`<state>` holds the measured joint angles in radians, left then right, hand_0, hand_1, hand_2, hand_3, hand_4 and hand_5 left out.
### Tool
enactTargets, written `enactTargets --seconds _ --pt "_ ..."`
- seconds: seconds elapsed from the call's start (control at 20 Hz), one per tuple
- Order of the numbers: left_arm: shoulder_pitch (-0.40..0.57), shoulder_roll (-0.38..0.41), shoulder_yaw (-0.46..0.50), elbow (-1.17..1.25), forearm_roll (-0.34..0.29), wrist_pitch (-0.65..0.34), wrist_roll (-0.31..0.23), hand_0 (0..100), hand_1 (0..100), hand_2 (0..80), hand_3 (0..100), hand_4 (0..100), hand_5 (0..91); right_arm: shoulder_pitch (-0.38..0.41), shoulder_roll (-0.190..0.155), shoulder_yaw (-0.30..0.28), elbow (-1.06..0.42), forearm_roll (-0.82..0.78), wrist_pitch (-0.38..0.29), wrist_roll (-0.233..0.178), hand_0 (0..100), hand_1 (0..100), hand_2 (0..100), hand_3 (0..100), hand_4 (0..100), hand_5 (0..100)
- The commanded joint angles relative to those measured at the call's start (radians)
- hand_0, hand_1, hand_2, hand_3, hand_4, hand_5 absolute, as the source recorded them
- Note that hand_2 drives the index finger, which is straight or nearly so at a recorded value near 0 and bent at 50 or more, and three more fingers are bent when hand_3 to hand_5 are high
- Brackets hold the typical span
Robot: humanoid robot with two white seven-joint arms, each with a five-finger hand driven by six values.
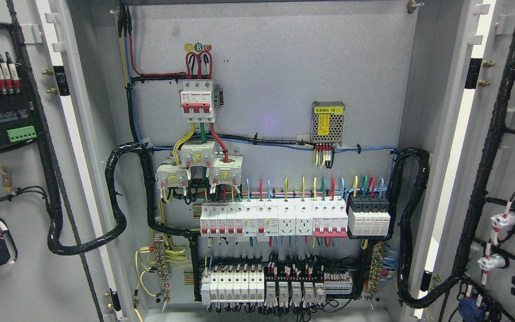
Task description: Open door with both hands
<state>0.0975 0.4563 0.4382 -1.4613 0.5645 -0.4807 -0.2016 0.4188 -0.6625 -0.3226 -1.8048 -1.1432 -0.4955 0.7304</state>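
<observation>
A grey electrical cabinet fills the head view with both doors swung wide. The left door shows its inner face with black cable looms and terminal blocks. The right door also shows its inner face, with wiring and small white fittings. Between them the back panel carries a red-handled main breaker, a small power supply, a row of white breakers and relays along the bottom. Neither of my hands nor either arm shows anywhere in the picture.
Thick black cable bundles loop from the panel to each door near the hinges. The cabinet's bottom ledge runs along the lower edge. Coloured wires run between the components.
</observation>
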Motion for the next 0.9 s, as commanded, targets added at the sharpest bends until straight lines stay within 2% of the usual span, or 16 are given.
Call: enactTargets --seconds 0.0,0.2,0.6,0.85 --pt "-0.044 0.007 0.008 0.090 -0.005 0.042 -0.001 0 0 0.0 0 4 0.0 -0.008 -0.014 -0.038 0.027 -0.041 0.023 0.017 0 0 0 0 0 0" --pt "-0.061 0.007 0.005 0.105 -0.006 0.048 -0.001 0 0 0.0 0 4 0.0 -0.021 -0.016 -0.039 0.061 -0.041 0.025 0.043 0 0 0 0 0 0" --pt "-0.076 0.005 -0.003 0.116 -0.009 0.056 -0.001 0 0 0.0 0 4 0.0 -0.040 -0.016 -0.041 0.110 -0.041 0.025 0.046 0 0 0 0 0 0" --pt "-0.081 0.005 -0.003 0.114 -0.009 0.056 -0.002 0 0 0.0 0 4 0.0 -0.041 -0.016 -0.044 0.133 -0.041 0.025 0.067 0 0 0 0 0 0"
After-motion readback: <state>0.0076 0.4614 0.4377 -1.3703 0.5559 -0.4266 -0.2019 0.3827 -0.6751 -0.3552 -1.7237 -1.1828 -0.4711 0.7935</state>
